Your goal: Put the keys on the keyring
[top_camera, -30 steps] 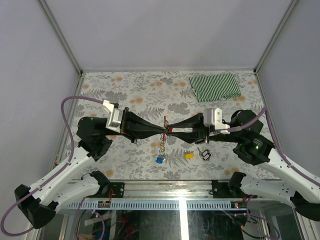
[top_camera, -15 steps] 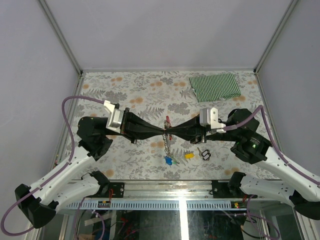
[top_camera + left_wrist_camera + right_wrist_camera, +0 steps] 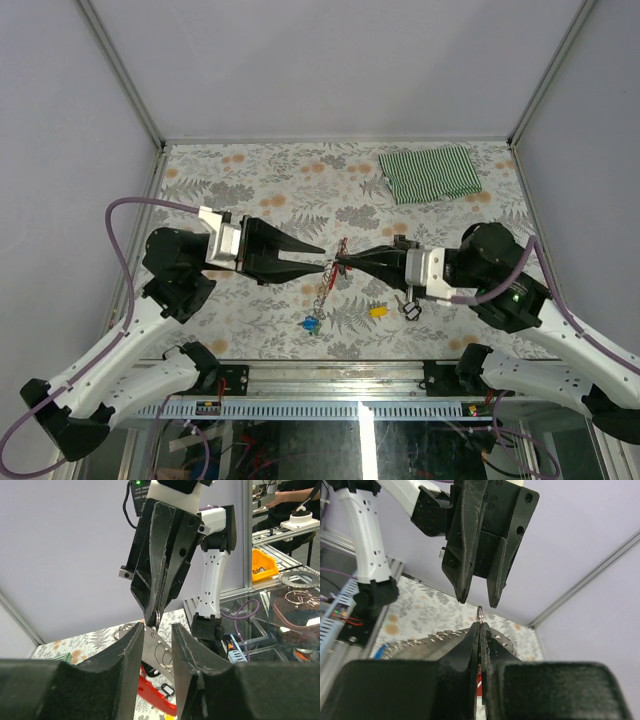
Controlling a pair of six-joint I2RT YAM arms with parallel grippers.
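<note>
The flowered worktop carries a green striped cloth out at 1 o'clock. The work itself happens near the centre, where the two arms meet tip to tip.

The left end effector comes in from 9 o'clock with its fingers narrowly parted and nothing clamped between them. The right end effector comes in from 3 o'clock, closed tight. Its wrist view shows a thin metal loop of the keyring pinched at the very tips.

The keyring is a red curved clip with a silver-grey chain trailing toward 7 o'clock. It will likely handle as a light, limp thing: the clip is stiff, but the chain sags and swings, and smooth metal can slip from a narrow pinch. The rigid clip or the loop is the better place to take hold, not the chain.

A blue key sits at the chain's far end. Whether it is threaded on cannot be told.

A yellow key lies loose at 5 o'clock from the clip, with a small black loop just beside it. The keys are tiny and flat, so the coloured plastic head probably gives the surest purchase.
</note>
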